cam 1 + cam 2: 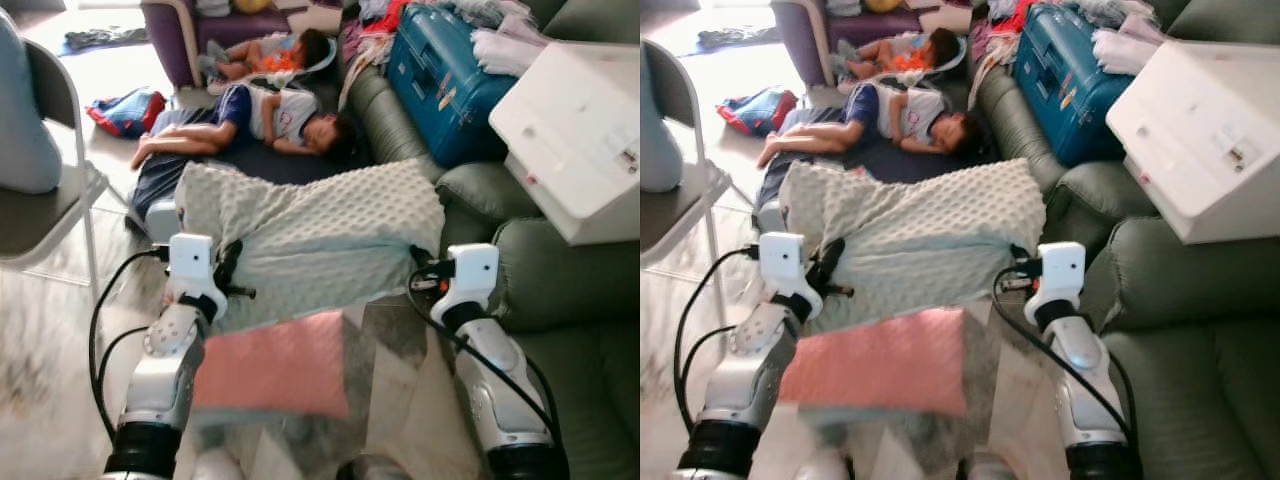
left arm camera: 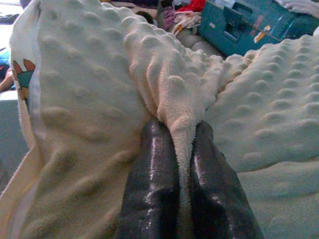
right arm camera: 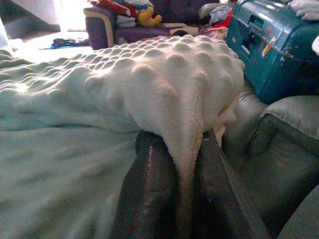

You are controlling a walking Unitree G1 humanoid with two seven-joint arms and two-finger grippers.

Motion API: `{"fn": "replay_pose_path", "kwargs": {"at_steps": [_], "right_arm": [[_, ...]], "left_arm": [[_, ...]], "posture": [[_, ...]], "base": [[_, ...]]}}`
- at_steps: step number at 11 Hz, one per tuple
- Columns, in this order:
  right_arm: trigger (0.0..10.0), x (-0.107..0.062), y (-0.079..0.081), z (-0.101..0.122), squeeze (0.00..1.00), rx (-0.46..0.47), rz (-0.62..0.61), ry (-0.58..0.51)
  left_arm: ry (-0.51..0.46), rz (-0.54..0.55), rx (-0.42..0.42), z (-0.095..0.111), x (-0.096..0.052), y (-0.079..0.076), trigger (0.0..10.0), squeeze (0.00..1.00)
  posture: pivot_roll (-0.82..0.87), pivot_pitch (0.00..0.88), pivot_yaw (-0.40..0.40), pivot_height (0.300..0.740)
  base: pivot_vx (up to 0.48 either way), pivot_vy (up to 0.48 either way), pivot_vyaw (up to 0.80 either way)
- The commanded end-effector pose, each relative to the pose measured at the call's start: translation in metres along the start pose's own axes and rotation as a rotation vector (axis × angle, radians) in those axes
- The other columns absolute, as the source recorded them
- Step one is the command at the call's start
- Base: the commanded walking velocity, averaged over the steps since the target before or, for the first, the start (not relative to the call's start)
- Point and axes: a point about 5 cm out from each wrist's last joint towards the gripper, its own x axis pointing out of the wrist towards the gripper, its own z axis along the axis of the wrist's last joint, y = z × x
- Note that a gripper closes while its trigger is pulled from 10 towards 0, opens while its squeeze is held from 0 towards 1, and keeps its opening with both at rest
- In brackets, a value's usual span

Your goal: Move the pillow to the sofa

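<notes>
Nearest, at 6 o'clock: pink cushion (image 1: 272,365) low betw. the two silver arms, blurry. Just above it, pillow (image 1: 310,240) w/ bumpy pale-green cover, held up in the air across the middle, not on the sofa yet. Left gripper (image 2: 180,164) at 9 o'clock of pillow, black fingers (image 2: 152,184) pinched tight on a fold of the cover. Right gripper (image 3: 180,172) at 3 o'clock of pillow, fingers (image 3: 149,184) clamped on the corner fabric too. Green sofa (image 1: 570,280) at 3 to 5 o'clock, right beside right arm; pillow's right edge near its arm rest, can't tell if touching. White box (image 1: 575,135) at 2 o'clock, resting on the sofa, tilted. Folding chair (image 1: 50,200) at 9 o'clock on the pale floor. Farther, at 12 o'clock: person (image 1: 250,120) lying on a dark mat, behind the pillow. Blue suitcase (image 1: 445,85) at 1 o'clock, lying on the sofa w/ clothes heaped near it. Farthest, 11 to 12 o'clock: second person (image 1: 275,55) lying in a small seat by a purple armchair (image 1: 185,30); red-blue bag (image 1: 125,110) on floor at 10 o'clock.
</notes>
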Motion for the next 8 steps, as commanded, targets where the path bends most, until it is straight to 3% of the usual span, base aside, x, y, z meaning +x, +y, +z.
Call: {"fn": "replay_pose_path", "kwargs": {"at_steps": [1,8], "right_arm": [[10.0,0.0018,-0.0078,0.0043,0.0,0.003,-0.034,-0.013],[10.0,0.0041,-0.0144,0.0034,0.0,-0.005,-0.071,-0.003]], "left_arm": [[-0.005,0.004,0.018,0.0033,0.0003,0.0024,10.0,0.0],[0.0,-0.004,0.025,0.0042,0.0027,0.003,10.0,0.0]], "posture": [[-0.06,0.048,-0.054,0.74],[-0.07,0.045,-0.049,0.74]], "base": [[-0.352,0.0,0.0],[-0.344,0.0,0.0]]}}
